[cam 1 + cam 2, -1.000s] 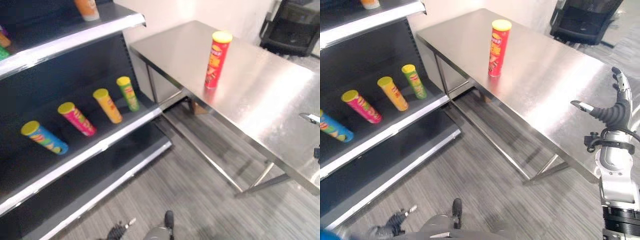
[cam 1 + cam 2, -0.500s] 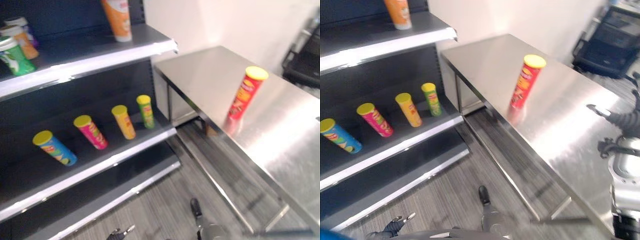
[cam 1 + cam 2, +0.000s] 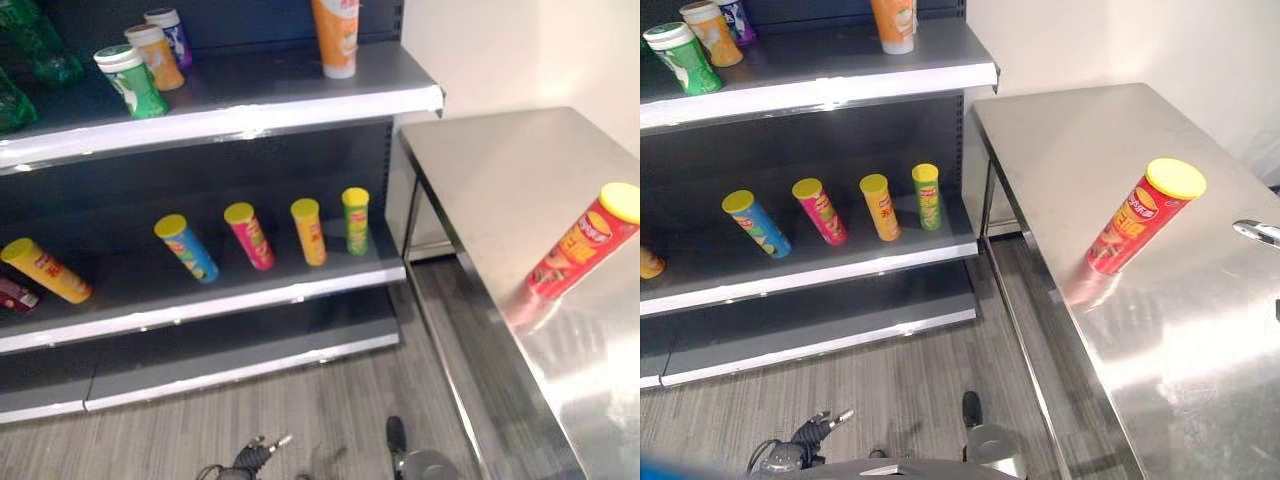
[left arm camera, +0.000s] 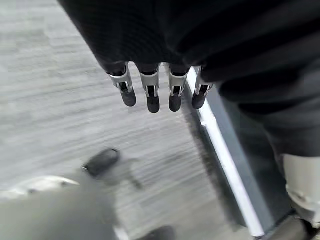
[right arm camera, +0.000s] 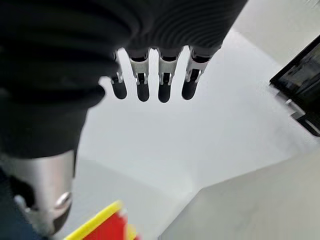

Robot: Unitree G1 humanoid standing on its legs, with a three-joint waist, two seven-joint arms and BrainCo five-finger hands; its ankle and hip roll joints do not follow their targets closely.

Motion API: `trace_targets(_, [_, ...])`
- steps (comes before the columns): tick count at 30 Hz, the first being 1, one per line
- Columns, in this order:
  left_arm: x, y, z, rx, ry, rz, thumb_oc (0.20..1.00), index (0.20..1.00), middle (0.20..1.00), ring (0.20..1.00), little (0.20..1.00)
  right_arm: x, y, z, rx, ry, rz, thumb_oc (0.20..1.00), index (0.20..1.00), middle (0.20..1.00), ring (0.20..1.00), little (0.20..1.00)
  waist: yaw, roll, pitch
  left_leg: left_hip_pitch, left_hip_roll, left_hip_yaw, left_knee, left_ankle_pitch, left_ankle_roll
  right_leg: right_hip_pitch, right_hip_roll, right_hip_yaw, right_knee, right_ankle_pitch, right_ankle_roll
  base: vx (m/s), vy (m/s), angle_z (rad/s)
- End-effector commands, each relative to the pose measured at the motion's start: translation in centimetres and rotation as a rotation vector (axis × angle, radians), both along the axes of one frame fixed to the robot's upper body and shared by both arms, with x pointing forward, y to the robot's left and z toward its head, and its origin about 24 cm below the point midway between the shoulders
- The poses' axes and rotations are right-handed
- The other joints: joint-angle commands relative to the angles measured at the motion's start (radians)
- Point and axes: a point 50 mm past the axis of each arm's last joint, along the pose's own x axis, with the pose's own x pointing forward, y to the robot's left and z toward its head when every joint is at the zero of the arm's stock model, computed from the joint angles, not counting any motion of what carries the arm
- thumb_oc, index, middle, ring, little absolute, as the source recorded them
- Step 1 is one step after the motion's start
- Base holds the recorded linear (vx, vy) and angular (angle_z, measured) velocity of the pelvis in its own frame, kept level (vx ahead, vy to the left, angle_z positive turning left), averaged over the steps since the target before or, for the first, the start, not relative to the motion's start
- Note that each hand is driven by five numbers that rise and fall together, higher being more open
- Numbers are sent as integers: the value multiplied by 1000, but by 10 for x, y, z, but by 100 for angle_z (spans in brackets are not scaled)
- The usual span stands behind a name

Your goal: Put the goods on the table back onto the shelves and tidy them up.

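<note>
A red chip tube with a yellow lid (image 3: 1137,218) stands on the steel table (image 3: 1110,130), near its front edge. My right hand (image 5: 142,82) hangs open above the table, and the tube's lid (image 5: 107,225) shows just past it. One fingertip of that hand (image 3: 1255,232) pokes in to the right of the tube, apart from it. My left hand (image 4: 152,95) is low over the grey floor with straight fingers and holds nothing. It also shows in the right eye view as my left hand (image 3: 805,435).
The dark shelf unit (image 3: 840,85) stands left of the table. Its middle shelf carries standing tubes: blue (image 3: 756,223), pink (image 3: 820,211), orange (image 3: 880,207), green (image 3: 927,196). An orange can (image 3: 893,22) and a green can (image 3: 682,60) stand on the upper shelf.
The camera has swung left, so the shelves take up more of the picture and the table sits further right. The red tube stays in place on the table.
</note>
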Motion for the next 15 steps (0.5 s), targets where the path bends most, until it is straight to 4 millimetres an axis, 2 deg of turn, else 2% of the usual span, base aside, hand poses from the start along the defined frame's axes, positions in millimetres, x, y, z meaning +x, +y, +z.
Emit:
trace_targets(1, [4, 30, 9, 88, 11, -72, 1000, 1000, 1000, 1000, 1000, 9, 12, 28, -3, -62, 138, 1000, 1000, 1000, 1000, 1000, 22, -42, -51, -30, -11, -1, 41, -6, 1, -14, -40, 50, 130, -185, 87, 0, 0, 0])
trace_targets(6, [-11, 33, 6, 88, 64, -70, 1000, 1000, 1000, 1000, 1000, 16, 20, 37, -52, 24, 232, 1000, 1000, 1000, 1000, 1000, 37, -45, -56, -14, -9, 4, 34, -6, -3, -6, -45, 46, 127, -185, 88, 4, -8, 2])
trace_targets(10, [-17, 32, 4, 82, 80, -64, 1000, 1000, 1000, 1000, 1000, 19, 24, 35, -70, 84, 265, 1000, 1000, 1000, 1000, 1000, 45, -44, -58, -7, -9, 3, 28, -7, -4, -3, -47, 44, 123, -184, 89, 3, -6, 6])
trace_targets(15, [-14, 26, 3, 68, 71, -92, 1000, 1000, 1000, 1000, 1000, 28, 20, 30, -131, 202, 246, 1000, 1000, 1000, 1000, 1000, 52, -41, -60, 3, -11, 0, 20, -6, -6, 2, -49, 43, 122, -184, 90, 0, 0, 0])
